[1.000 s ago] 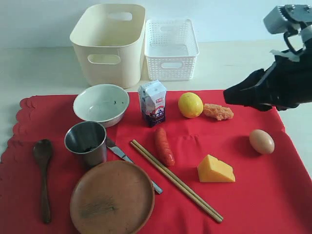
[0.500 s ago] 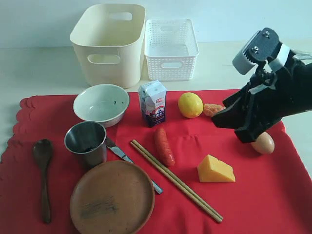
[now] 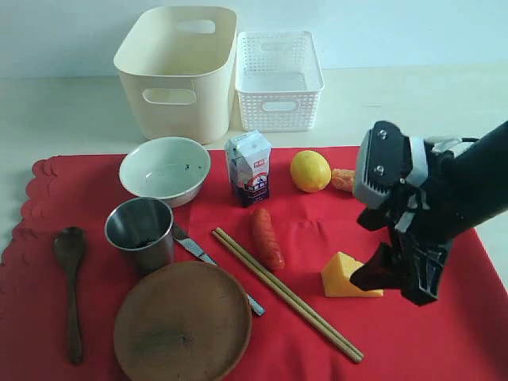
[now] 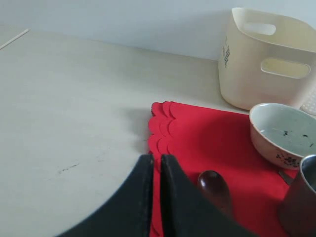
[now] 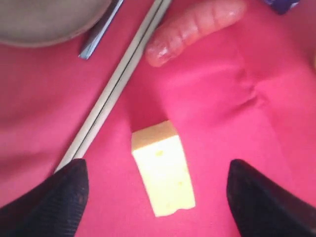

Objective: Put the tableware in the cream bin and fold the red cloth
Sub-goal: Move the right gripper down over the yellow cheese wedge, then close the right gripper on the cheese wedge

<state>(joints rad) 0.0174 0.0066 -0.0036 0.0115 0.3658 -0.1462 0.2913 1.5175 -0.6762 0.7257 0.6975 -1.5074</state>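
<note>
My right claw [image 5: 157,170] is wide open and empty, just above the yellow cheese wedge [image 5: 165,185]. A smooth pink sausage [image 5: 192,29] and thin wooden chopsticks [image 5: 114,89] lie near the cheese.

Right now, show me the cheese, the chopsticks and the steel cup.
cheese [image 5: 163,175]: right wrist view, middle of top face
chopsticks [image 3: 287,295]: exterior view, mid-length
steel cup [image 3: 151,252]: exterior view, side wall

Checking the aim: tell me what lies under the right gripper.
Cheese on the cloth, below the open right gripper; chopsticks alongside. Cloth beneath the cheese is covered.
</note>
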